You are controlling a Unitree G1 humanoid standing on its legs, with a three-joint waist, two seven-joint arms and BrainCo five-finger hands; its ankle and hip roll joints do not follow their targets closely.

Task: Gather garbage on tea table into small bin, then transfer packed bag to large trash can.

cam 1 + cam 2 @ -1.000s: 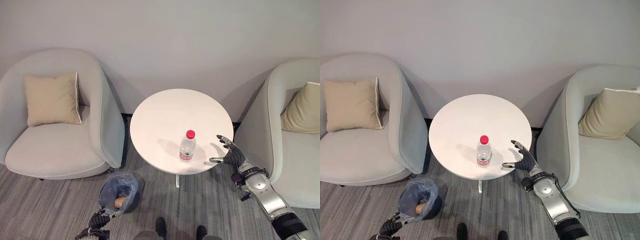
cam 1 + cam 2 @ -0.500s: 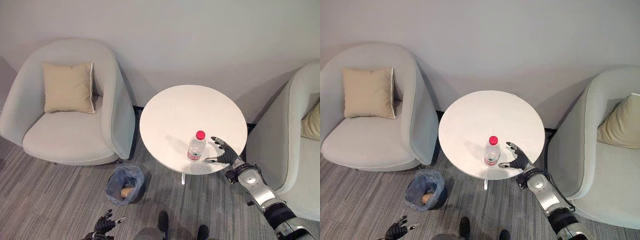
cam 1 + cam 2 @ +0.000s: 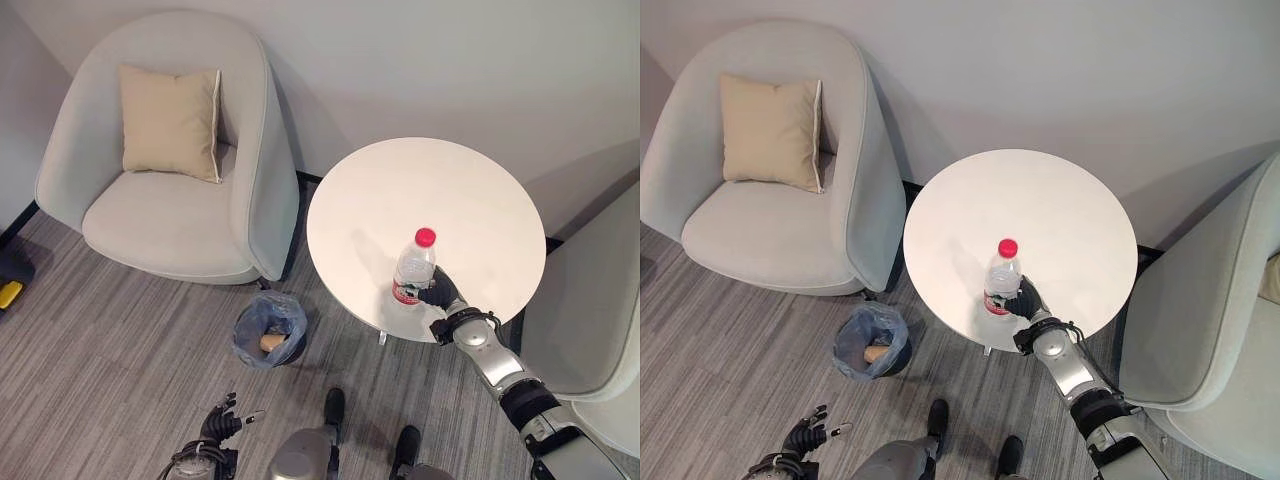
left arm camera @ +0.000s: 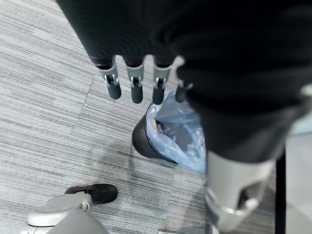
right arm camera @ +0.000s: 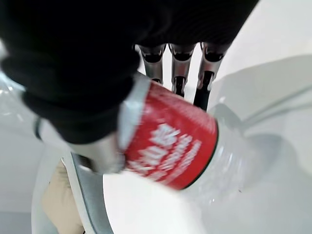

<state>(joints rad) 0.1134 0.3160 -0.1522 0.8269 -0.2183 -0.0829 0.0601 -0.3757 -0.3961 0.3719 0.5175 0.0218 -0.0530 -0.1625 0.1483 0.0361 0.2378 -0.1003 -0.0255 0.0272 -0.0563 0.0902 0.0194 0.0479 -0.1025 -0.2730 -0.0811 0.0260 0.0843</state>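
The clear plastic water bottle with a red cap and red label [image 3: 412, 268] stands upright on the round white counter [image 3: 400, 200], near the counter's front edge. The right robot hand [image 3: 439, 293] is up against the bottle's lower part, right at the label. In the right wrist view its fingers [image 5: 180, 68] reach round the far side of the bottle [image 5: 168, 141] and the label sits tight against the palm, and this robot hand is still closing round the bottle.

Down on the grey striped carpet [image 3: 100, 340], the small black bin lined with a blue plastic bag [image 3: 268, 328] sits just in front of the counter's left side, beside the light grey armchair [image 3: 180, 190]. Something tan lies inside the bin. A beige square cushion [image 3: 170, 120] leans against the armchair's back.

The left robot hand [image 3: 222, 422] hangs low over the carpet, well apart from the counter, fingers [image 4: 136, 83] straight and spread, holding nothing. Its wrist view has the bin [image 4: 170, 136] just past the fingertips. A second light grey armchair [image 3: 1210, 330] stands on the counter's right.
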